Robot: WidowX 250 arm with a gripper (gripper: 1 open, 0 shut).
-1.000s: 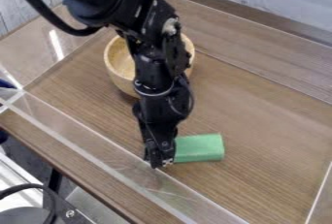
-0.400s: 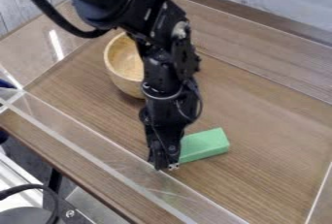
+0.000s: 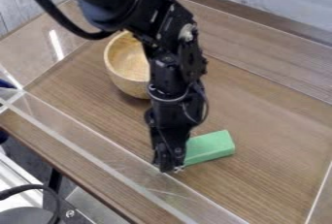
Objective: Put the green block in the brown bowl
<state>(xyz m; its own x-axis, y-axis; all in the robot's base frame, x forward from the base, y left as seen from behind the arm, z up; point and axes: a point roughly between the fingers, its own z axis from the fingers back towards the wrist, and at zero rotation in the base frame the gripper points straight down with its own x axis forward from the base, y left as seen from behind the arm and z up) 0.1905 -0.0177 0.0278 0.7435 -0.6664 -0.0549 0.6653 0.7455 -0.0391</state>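
The green block [image 3: 209, 148] lies flat on the wooden table, angled with its right end farther back. My gripper [image 3: 166, 162] points straight down, its tips at table level against the block's left end. The fingers look pressed together, with nothing seen between them. The brown bowl [image 3: 127, 65] stands upright behind and to the left, partly hidden by the black arm [image 3: 172, 68]. No part of the block is in the bowl.
A clear plastic wall [image 3: 78, 160] runs along the table's front and left edges. A raised wooden ledge [image 3: 259, 19] borders the back. Bare tabletop [image 3: 273, 112] stretches to the right of the block.
The gripper and arm have drifted slightly right. The block has slid right with them and turned, so its right end now points farther back.
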